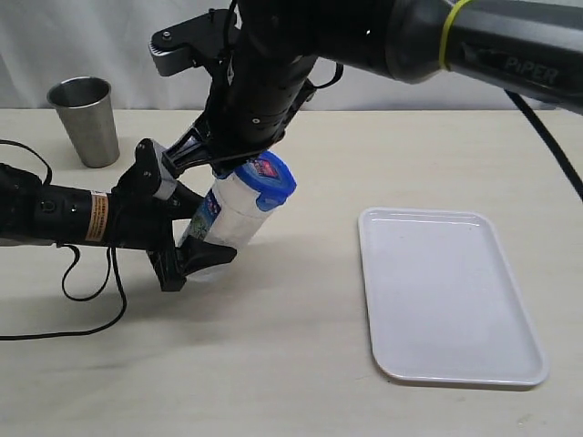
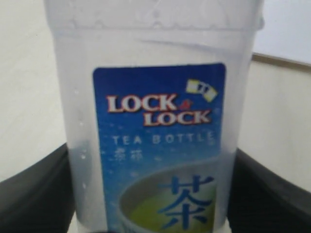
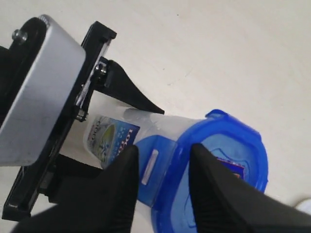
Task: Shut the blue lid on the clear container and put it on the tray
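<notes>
The clear container is tilted above the table, its base low on the left and its mouth up to the right. My left gripper is shut on its lower body. In the left wrist view the labelled container fills the frame, with a black finger tight against each side. The blue lid sits on the container's mouth. My right gripper is open and reaches over it. Its jaws straddle one flap at the rim of the lid, one finger beside the flap and the other over the lid's top.
The white tray lies flat on the right side of the table, with nothing on it. A grey steel cup stands at the back left. Black cables loop along the table in front of the left arm.
</notes>
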